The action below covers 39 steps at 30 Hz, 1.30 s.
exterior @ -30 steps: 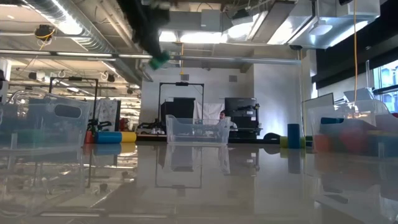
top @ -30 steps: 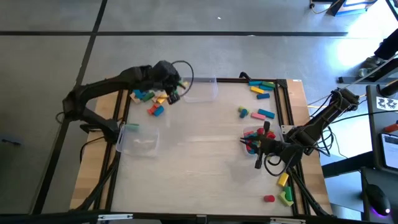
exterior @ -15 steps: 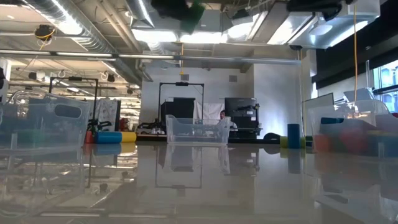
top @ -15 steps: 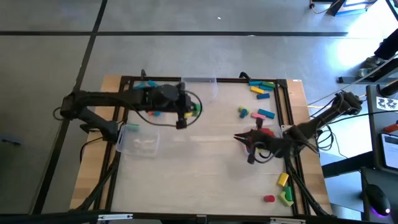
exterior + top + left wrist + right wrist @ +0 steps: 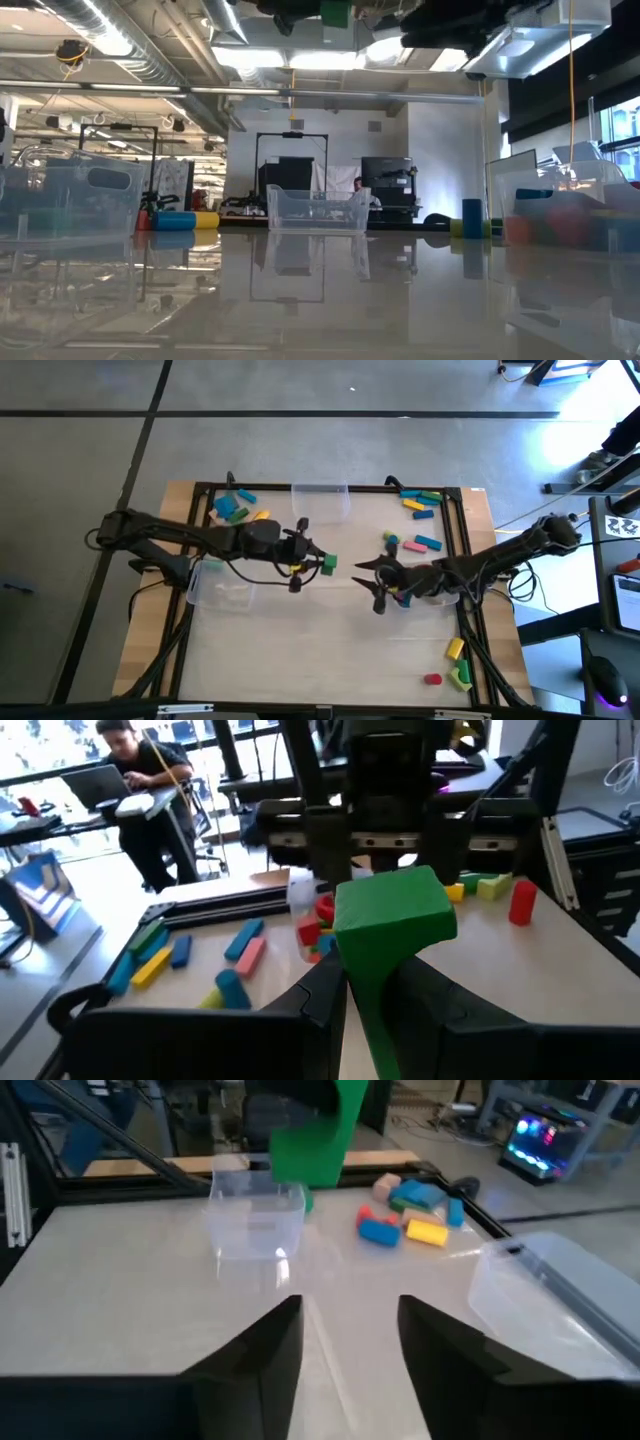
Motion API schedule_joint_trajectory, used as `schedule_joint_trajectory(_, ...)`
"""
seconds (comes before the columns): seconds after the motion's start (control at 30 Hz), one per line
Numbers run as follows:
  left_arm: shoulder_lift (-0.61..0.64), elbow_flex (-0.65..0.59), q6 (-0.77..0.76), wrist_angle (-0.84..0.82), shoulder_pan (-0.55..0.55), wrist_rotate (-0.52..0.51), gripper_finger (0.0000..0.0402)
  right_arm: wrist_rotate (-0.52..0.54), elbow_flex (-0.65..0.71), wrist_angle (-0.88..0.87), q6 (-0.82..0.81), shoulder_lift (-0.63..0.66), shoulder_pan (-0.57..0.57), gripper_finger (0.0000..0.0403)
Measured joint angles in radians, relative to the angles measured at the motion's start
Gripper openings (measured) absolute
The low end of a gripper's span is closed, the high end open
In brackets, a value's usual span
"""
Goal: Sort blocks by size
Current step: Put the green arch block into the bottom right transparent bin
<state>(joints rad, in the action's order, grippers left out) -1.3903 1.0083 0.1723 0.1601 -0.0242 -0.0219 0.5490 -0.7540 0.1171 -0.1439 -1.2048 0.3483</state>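
Mid-frame handover: your left gripper clamps the green block; steer the open, empty right gripper squarely around it before releasing.

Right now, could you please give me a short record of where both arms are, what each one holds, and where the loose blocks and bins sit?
left gripper: over the table's middle, fingers shut on the green block
right gripper: facing the left gripper across the middle, fingers open, holding nothing
loose blocks, far-left corner: blue, green and yellow pieces
loose blocks, far-right corner: a small mixed group
loose blocks, near-right corner: yellow, red and green pieces
clear bins: one at the far edge, one at the left edge
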Motion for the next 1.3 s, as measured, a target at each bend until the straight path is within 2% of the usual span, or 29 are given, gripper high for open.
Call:
schedule_joint_trajectory(0.2, -0.001, -0.074, 0.041, 0.117, -0.034, 0.000, 0.0056, -0.083, 0.000, 0.194, 0.046, -0.085, -0.042, 0.0175)
schedule_joint_trajectory(0.6, -0.019, -0.118, 0.180, 0.200, -0.099, -0.002, 0.0056, -0.221, -0.001, 0.376, 0.050, -0.162, -0.054, 0.0166)
schedule_joint_trajectory(0.83, -0.098, -0.118, 0.247, 0.331, -0.116, -0.010, 0.0056, -0.228, 0.000, 0.414, 0.013, -0.203, -0.054, 0.0166)
schedule_joint_trajectory(1.3, -0.100, -0.119, 0.246, 0.349, -0.116, -0.016, 0.0056, -0.232, 0.000, 0.507, 0.047, -0.247, -0.054, 0.0166)
